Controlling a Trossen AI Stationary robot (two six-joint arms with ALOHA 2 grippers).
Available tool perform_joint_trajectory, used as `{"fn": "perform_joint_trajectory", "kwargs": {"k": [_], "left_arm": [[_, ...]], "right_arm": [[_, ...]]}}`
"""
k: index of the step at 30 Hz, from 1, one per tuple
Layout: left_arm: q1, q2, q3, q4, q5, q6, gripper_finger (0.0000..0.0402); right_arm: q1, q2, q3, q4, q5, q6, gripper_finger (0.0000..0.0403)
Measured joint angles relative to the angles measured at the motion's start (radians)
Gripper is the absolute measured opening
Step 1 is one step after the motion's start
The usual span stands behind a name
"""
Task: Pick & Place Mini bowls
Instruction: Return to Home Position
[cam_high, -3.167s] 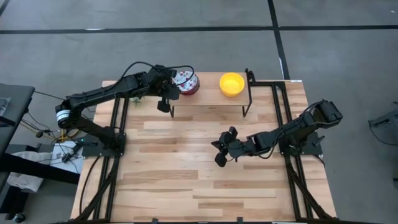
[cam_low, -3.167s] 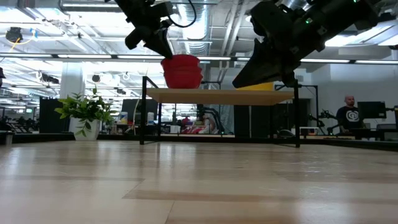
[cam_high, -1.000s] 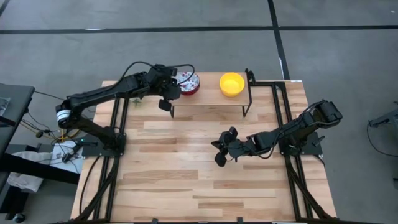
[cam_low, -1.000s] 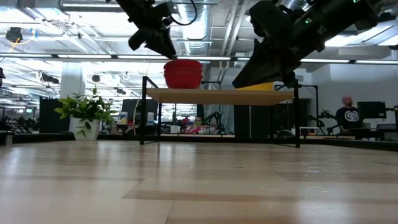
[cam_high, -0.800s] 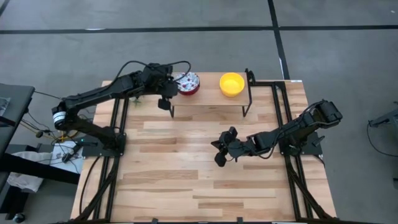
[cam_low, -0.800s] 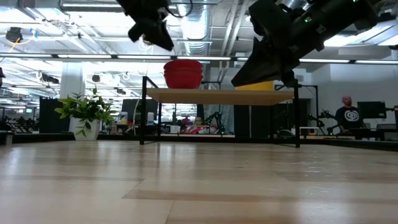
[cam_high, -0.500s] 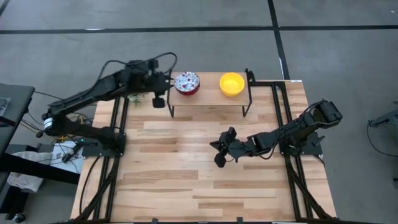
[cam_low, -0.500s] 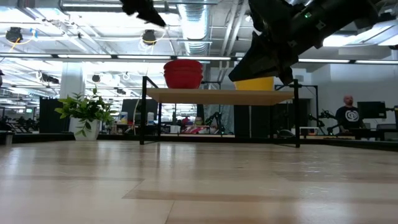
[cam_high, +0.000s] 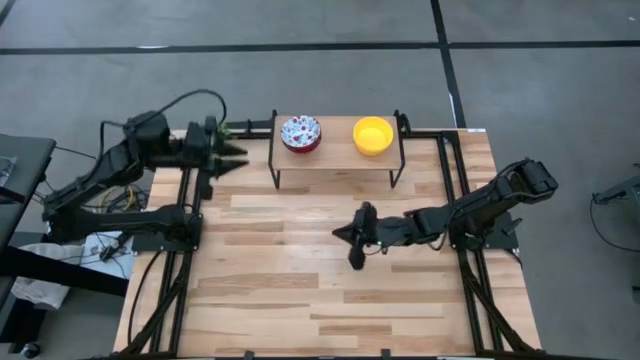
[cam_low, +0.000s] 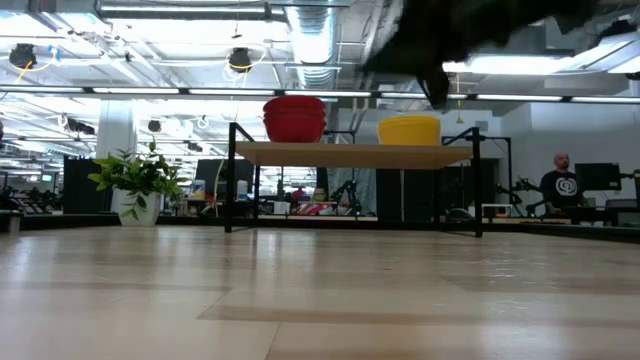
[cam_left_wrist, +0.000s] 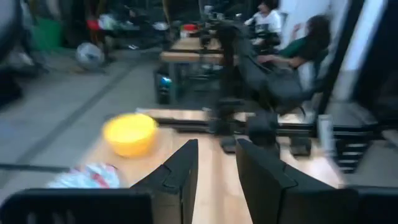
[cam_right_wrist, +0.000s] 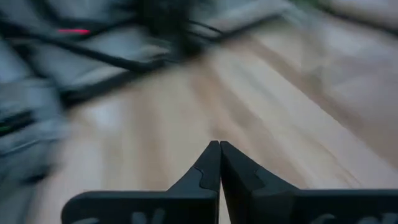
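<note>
Two mini bowls stand side by side on a small raised wooden shelf (cam_high: 338, 152) at the table's far edge. One is white with a speckled pattern inside and red outside (cam_high: 301, 132) (cam_low: 295, 118). The other is plain yellow (cam_high: 373, 134) (cam_low: 408, 130). My left gripper (cam_high: 238, 156) hangs open to the left of the shelf, pointing toward it, and holds nothing. Its wrist view shows both the yellow bowl (cam_left_wrist: 130, 132) and the patterned bowl (cam_left_wrist: 84, 176) ahead of the parted fingers (cam_left_wrist: 214, 168). My right gripper (cam_high: 352, 240) is shut and empty above the middle of the table (cam_right_wrist: 219, 155).
The shelf stands on thin black legs (cam_low: 232, 180). A small green plant (cam_low: 140, 180) sits at the table's far left corner. Black frame rails run along both sides of the table (cam_high: 195, 250). The wooden tabletop (cam_high: 290, 290) lies bare toward the near edge. A person (cam_low: 560, 185) is in the room behind.
My left gripper has drawn up and back from the patterned bowl toward the table's left edge, and the bowl stays on the shelf. My right gripper has risen and turned a little over the table's middle.
</note>
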Motion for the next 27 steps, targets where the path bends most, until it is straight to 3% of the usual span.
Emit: {"fn": "perform_joint_trajectory", "kwargs": {"k": [3, 7, 12, 22, 27], "left_arm": [[0.001, -0.075, -0.115, 0.014, 0.025, -0.075, 0.0108], [-0.005, -0.163, -0.279, 0.093, 0.025, -0.183, 0.0108], [-0.029, -0.285, -0.459, 0.223, 0.024, -0.297, 0.0108], [-0.175, -0.549, -0.758, 0.343, 0.0, -0.36, 0.0108], [-0.255, -0.617, -0.874, 0.441, -0.12, -0.407, 0.0108]], "right_arm": [[-0.02, -0.063, 0.001, 0.092, -0.145, -0.15, 0.0], [-0.072, -0.17, -0.007, 0.058, -0.255, -0.228, 0.0], [-0.155, -0.363, -0.158, 0.078, -0.428, -0.245, 0.0], [-0.211, -0.844, -0.598, 0.299, -0.445, -0.245, 0.0], [-0.213, -1.021, -0.72, 0.288, -0.445, -0.248, 0.0]]}}
